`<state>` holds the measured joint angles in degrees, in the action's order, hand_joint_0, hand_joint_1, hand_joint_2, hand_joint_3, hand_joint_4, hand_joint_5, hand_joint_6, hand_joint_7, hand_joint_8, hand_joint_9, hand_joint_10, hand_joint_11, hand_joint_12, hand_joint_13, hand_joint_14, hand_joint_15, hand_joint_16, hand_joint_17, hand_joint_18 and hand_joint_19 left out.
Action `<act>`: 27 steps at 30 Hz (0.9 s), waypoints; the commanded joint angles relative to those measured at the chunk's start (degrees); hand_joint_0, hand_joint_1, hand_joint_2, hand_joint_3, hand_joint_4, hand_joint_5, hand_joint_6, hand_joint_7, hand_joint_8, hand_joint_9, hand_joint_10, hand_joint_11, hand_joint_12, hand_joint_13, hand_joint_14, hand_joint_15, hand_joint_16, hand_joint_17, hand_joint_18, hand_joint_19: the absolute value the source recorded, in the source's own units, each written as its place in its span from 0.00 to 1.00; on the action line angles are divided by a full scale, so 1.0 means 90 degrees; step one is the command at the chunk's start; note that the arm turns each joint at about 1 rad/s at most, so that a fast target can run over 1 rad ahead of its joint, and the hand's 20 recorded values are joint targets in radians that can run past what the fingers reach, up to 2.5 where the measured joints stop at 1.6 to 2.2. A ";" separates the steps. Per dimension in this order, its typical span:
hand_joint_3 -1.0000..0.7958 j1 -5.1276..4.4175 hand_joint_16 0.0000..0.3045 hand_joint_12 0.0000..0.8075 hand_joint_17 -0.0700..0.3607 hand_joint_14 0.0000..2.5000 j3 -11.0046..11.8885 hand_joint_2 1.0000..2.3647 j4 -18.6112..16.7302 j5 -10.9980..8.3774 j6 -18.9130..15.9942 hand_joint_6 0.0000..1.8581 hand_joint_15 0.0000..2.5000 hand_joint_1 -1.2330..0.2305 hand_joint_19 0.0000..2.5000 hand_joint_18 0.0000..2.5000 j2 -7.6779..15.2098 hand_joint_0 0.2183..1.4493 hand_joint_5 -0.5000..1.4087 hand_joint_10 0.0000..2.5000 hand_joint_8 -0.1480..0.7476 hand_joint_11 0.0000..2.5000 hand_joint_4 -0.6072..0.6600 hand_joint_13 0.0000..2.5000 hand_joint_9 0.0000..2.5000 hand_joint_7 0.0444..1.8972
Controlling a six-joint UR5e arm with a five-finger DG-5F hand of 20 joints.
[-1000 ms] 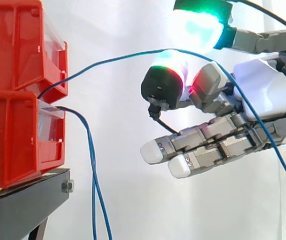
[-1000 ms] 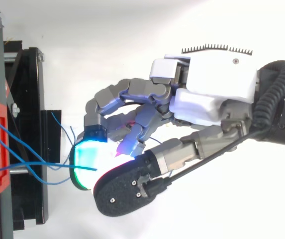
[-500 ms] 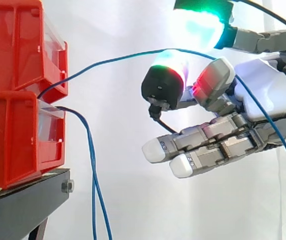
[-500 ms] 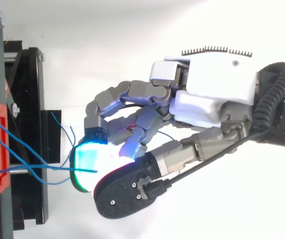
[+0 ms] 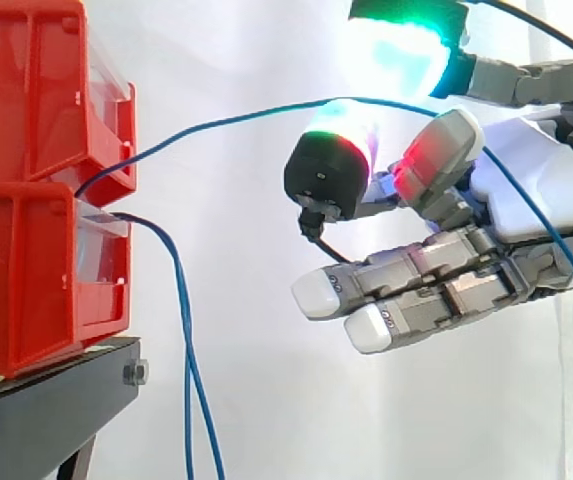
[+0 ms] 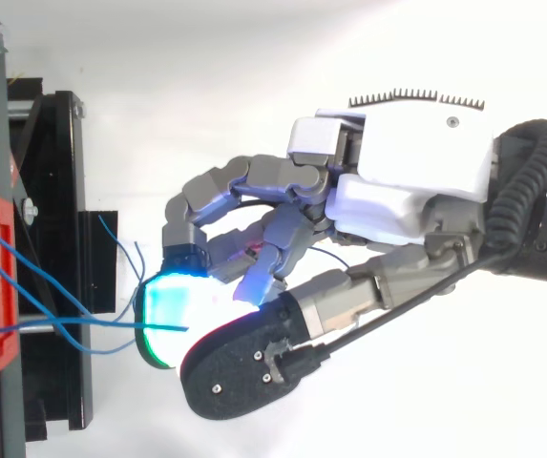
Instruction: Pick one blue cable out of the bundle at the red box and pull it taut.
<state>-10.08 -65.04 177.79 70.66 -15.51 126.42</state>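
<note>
Hand (image 5: pixel 526 190) curled, two glowing pads (image 5: pixel 338 130) pinching one blue cable (image 5: pixel 226 119), which runs in a shallow arc from the stacked red bins (image 5: pixel 26 270) on the black stand (image 5: pixel 46 410) and drops past the palm.

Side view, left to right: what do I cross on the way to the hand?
Red bins → blue cables hanging down → hand. The blue cable strung across spans from bins to hand, so it has no single place.

hand (image 5: pixel 531 190) held level, upper fingers curled, pinching blue cable (image 5: pixel 228 119)
</note>
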 commanded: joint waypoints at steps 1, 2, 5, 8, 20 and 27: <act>0.30 0.0007 0.18 0.50 0.45 0.00 0.0000 0.00 0.0001 0.0000 0.0044 0.45 0.11 0.33 0.10 0.20 -0.0004 0.27 0.22 0.01 0.64 0.41 0.63 0.23 0.52 0.58; 0.29 -0.0003 0.18 0.50 0.45 0.00 0.0000 0.00 0.0001 0.0000 0.0054 0.44 0.11 0.33 0.10 0.20 -0.0004 0.26 0.22 0.01 0.65 0.41 0.63 0.24 0.52 0.58; 0.28 -0.0003 0.19 0.51 0.46 0.00 0.0000 0.00 0.0001 0.0000 0.0064 0.44 0.11 0.33 0.10 0.21 -0.0004 0.25 0.22 0.01 0.65 0.41 0.63 0.24 0.53 0.58; 0.28 0.0007 0.19 0.50 0.46 0.00 0.0000 0.00 -0.0008 0.0000 0.0064 0.44 0.11 0.33 0.10 0.22 -0.0004 0.25 0.22 0.01 0.65 0.41 0.63 0.25 0.53 0.59; 0.36 -0.0003 0.18 0.49 0.45 0.00 0.0000 0.01 0.0001 0.0000 0.0073 0.45 0.12 0.31 0.11 0.24 -0.0004 0.30 0.23 0.01 0.64 0.42 0.63 0.27 0.54 0.62; 0.43 -0.0003 0.18 0.49 0.44 0.00 0.0000 0.01 0.0001 0.0000 0.0239 0.45 0.12 0.30 0.11 0.25 -0.0004 0.31 0.23 0.01 0.64 0.43 0.61 0.27 0.54 0.66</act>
<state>-10.11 -65.04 177.77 70.66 -14.00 126.41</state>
